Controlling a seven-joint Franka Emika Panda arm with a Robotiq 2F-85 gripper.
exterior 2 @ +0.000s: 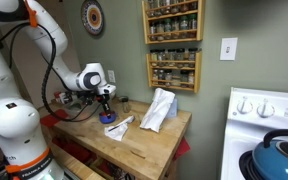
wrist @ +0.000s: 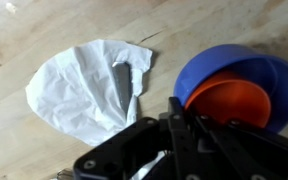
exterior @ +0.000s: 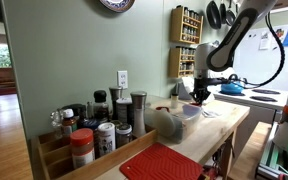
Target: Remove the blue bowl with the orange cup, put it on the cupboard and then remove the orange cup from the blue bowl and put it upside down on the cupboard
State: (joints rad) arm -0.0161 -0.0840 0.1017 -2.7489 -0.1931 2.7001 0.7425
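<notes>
Orientation first: the blue bowl (wrist: pixel 216 60) stands level on the cupboard (wrist: pixel 44 25) with its opening facing up. The orange cup (wrist: pixel 229 102) is nested inside it and also appears mouth-up, so both have a vertical axis and neither is tipped. In an exterior view the bowl (exterior 2: pixel 108 118) sits near the robot's end of the cupboard, closer to the wall-side edge than to the front edge.

The gripper (wrist: pixel 184 118) comes in from the bottom of the wrist view, its dark fingers at the bowl's near rim. In an exterior view it (exterior 2: pixel 105 103) hangs straight over the bowl. The pincer is clenched on the rim.

A crumpled white sheet (wrist: pixel 84 85) lies just beside the bowl toward the middle of the cupboard, and a taller white bag (exterior 2: pixel 159 108) stands further along. Bare wood (exterior 2: pixel 144 145) runs along the front edge. At the opposite end a red mat (exterior: pixel 162 162) lies by the front corner, and a cluster of jars (exterior: pixel 94 135) crowds the wall-side edge.
</notes>
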